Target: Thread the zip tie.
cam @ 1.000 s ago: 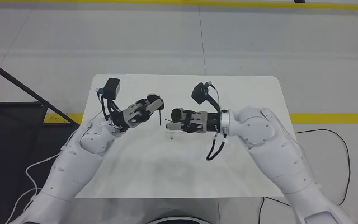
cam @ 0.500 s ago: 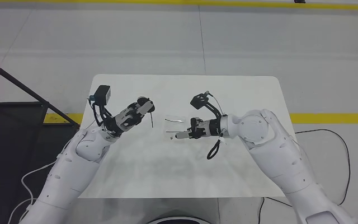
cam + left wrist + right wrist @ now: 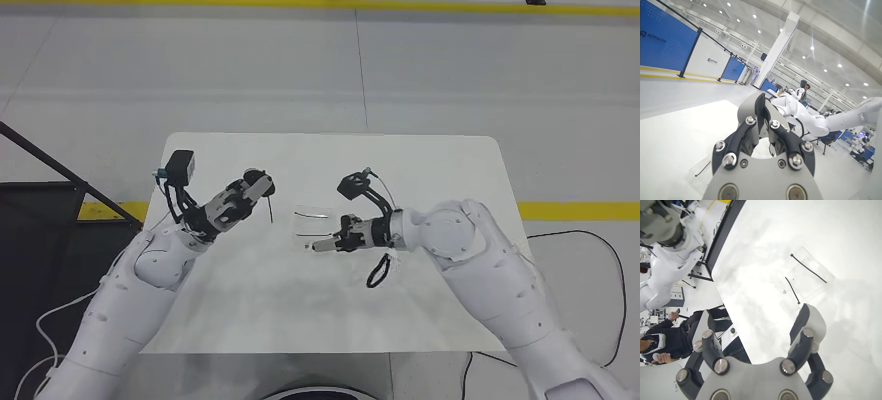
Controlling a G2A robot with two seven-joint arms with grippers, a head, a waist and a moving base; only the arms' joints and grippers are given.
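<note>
While the left pincer hangs clenched over the left of the surface, a thin held tie dangles from its tip, apparently pinched by one end. The right pincer is released, jaws spread wide, well above the middle of the surface. One of its fingers lines up from above with the head of the near tie. That tie lies flat at the near edge of a clear tray; the far tie lies inside it, apart from the first.

The step in hand looks like picking up the near tie. It is thin and flat, so the pads likely need to come right down to the surface and straddle the strap squarely before closing; a high close would slide over it. Gripping just behind the head, not on it, should leave the slot open. The tray looks light and may shift if nudged, so a straight descent seems safer than a sweep. The left arm does best holding steady, its tie's free end clear for the slot.
</note>
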